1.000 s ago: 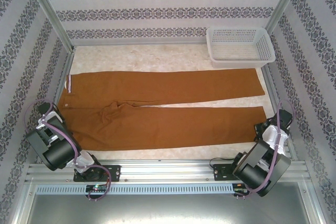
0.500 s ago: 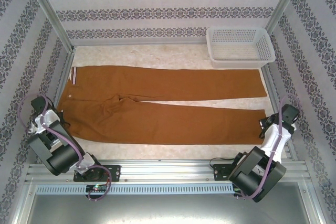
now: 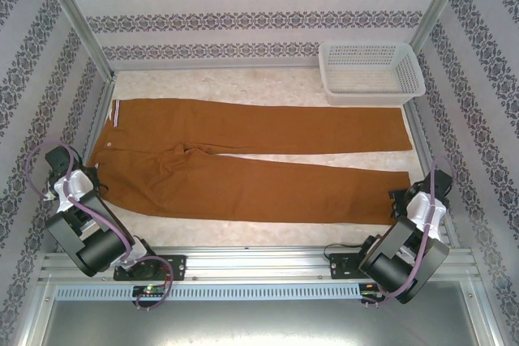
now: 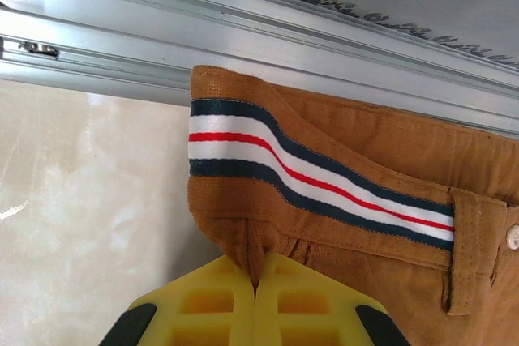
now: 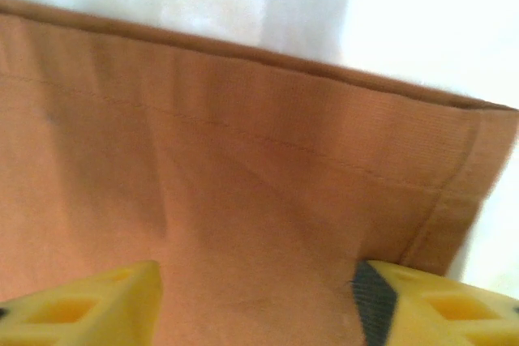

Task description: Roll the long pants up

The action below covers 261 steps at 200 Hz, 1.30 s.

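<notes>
1. The pants (image 3: 251, 160) are lying stretched flat across the desk (image 3: 243, 87), waist at the left, legs running right.
2. The left fingers (image 4: 211, 309) are clenching the waistband edge, right below its striped lining.
3. The right fingers (image 5: 105, 297) are standing apart, released, over the near leg's hem.
4. The basket (image 3: 371, 70) is sitting far right, just beside the far leg.

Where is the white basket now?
In the top view, the white basket stands in the far right corner, just beyond the cuff end of the long pants.
</notes>
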Available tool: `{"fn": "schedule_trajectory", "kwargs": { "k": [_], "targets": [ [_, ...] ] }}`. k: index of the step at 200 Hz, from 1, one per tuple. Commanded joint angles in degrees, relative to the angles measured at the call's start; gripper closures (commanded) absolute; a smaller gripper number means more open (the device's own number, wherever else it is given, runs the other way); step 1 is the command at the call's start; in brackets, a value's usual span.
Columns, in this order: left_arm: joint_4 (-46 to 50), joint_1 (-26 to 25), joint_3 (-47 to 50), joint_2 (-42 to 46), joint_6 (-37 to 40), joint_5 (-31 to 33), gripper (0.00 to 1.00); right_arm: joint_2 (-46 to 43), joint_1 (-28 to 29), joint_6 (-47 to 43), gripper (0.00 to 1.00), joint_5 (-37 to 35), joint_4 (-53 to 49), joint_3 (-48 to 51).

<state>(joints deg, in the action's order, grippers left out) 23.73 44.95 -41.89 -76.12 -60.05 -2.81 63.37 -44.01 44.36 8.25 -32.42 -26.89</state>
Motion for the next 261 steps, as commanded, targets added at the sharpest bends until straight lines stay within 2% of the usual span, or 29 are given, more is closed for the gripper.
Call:
{"fn": "schedule_trajectory", "kwargs": {
  "k": [1,12,15,56,107,130,132,144,151,164,194,240,245,261],
  "targets": [
    [-1.1,-0.9,0.7,-0.1,0.1,-1.9,1.00,2.0,0.8,2.5,0.57,-0.5,-2.2,-0.3],
    [-1.1,-1.0,0.7,0.0,0.1,-2.0,1.00,2.3,1.3,2.6,0.93,-1.0,-2.3,-0.5],
    [-1.1,-1.0,0.7,0.0,0.1,-2.0,1.00,2.4,1.4,2.6,1.00,-1.1,-2.3,-0.6],
    [-1.6,-1.0,0.6,-0.3,-0.3,-2.4,1.00,1.3,2.5,0.9,1.00,-3.0,-3.3,-2.1],
    [-0.8,-1.6,-4.2,-0.8,-1.6,-4.0,1.00,-3.6,1.8,-3.5,1.00,-6.5,-9.8,-13.8],
    [-0.6,-2.1,-6.3,-1.4,-2.0,-4.4,1.00,-2.4,2.1,-3.5,1.00,-4.4,-11.6,-18.8],
    [-0.4,-2.2,-6.6,-1.4,-2.0,-4.4,1.00,-2.2,2.3,-3.4,0.97,-4.2,-11.9,-19.1],
    [0.5,-2.3,-7.5,-1.9,-1.6,-4.5,1.00,-1.5,2.6,-2.4,0.58,-2.4,-13.7,-18.6],
    [0.8,-2.4,-7.7,-1.9,-1.5,-4.3,1.00,-1.7,2.1,-1.6,0.38,-1.1,-14.1,-16.8],
    [0.9,-2.5,-7.3,-1.5,-1.7,-4.1,1.00,-2.7,0.9,0.4,0.26,0.5,-14.7,-12.5],
    [0.5,-2.5,-6.0,-1.0,-2.3,-4.2,1.00,-6.1,0.0,5.5,0.28,3.2,-12.0,-3.4],
    [0.0,-2.6,-5.7,-1.9,-2.3,-4.8,1.00,-2.9,0.0,6.1,0.33,0.4,-11.2,-1.1],
    [-0.1,-2.6,-5.5,-2.0,-2.4,-4.9,1.00,-2.4,0.0,6.3,0.36,0.3,-10.7,-0.8],
    [-0.6,-2.6,-5.0,-2.2,-2.7,-5.1,1.00,-1.2,0.5,7.0,0.58,-0.9,-9.1,-0.1]
  ]
}}
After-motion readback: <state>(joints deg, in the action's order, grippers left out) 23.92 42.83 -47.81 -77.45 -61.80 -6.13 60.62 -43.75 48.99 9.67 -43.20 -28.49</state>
